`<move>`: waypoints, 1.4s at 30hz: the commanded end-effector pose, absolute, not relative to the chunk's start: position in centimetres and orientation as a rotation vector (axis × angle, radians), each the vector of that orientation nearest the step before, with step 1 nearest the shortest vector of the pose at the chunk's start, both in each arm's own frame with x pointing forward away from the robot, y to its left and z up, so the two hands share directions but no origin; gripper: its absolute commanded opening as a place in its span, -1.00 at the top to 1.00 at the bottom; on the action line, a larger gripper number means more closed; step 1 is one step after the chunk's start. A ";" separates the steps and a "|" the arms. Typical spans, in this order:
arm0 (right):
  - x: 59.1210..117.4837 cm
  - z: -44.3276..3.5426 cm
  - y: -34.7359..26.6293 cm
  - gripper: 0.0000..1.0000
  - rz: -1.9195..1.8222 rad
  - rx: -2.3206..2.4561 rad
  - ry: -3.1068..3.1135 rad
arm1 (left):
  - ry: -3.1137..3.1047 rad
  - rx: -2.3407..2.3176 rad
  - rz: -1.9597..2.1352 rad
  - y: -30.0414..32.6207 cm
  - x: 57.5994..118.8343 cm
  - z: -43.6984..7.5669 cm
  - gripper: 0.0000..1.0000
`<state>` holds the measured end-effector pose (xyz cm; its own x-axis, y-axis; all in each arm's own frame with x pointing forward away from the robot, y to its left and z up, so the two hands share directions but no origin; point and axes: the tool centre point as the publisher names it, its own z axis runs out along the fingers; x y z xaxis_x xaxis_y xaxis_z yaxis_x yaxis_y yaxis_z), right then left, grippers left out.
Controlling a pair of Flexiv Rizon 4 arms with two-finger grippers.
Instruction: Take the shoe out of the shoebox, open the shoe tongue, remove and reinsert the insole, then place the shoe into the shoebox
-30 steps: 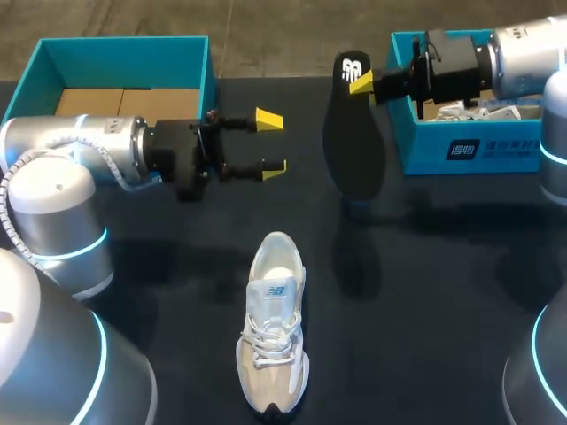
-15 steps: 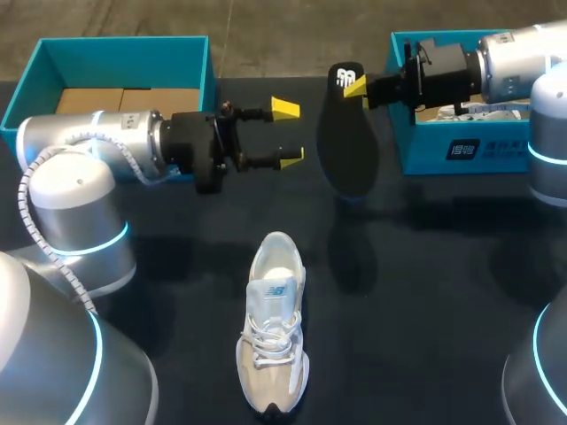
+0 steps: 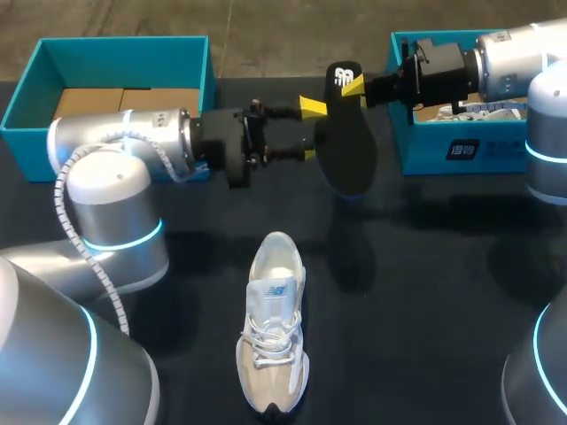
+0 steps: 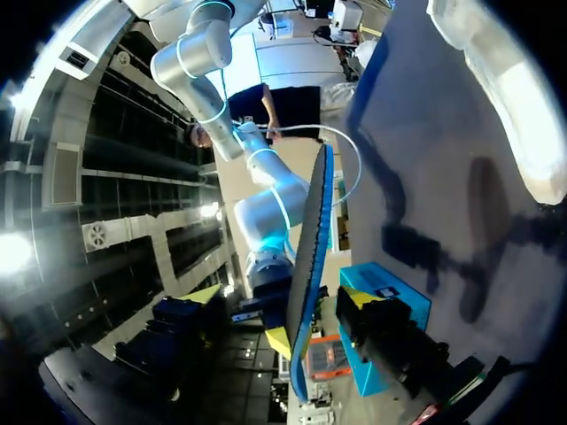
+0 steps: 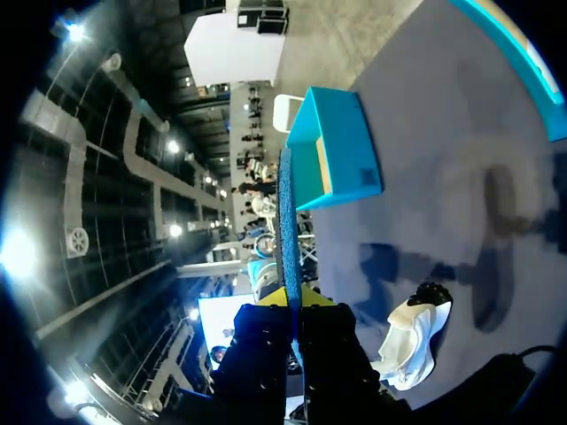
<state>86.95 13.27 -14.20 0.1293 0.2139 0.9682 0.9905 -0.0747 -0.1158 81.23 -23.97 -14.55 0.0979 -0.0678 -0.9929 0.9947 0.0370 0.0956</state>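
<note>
While the right gripper (image 3: 357, 86) clamps the insole (image 3: 347, 155), the left gripper (image 3: 310, 129) has reached it — jaws spread — handover looks near

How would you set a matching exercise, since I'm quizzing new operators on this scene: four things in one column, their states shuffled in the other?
Things:
1 insole
2 shoe
3 left gripper
4 right gripper

States:
A open, tips at the insole's edge
B lying on the table, away from both grippers
C shut on the insole's end
D held up by one end

Pairs: 1-D, 2-B, 3-A, 4-C
</note>
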 end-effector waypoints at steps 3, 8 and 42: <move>86.9 -14.2 13.4 1.00 -1.047 -1.475 -1.245 | 1.104 1.190 -1.145 -25.5 81.9 -14.9 -0.05; 86.9 -14.2 13.4 1.00 -1.047 -1.475 -1.245 | 1.109 1.205 -1.141 -25.9 82.0 -15.0 0.11; 86.0 -13.7 12.2 -1.00 -1.076 -1.483 -1.240 | 1.118 1.261 -1.115 -26.2 81.9 -15.9 1.00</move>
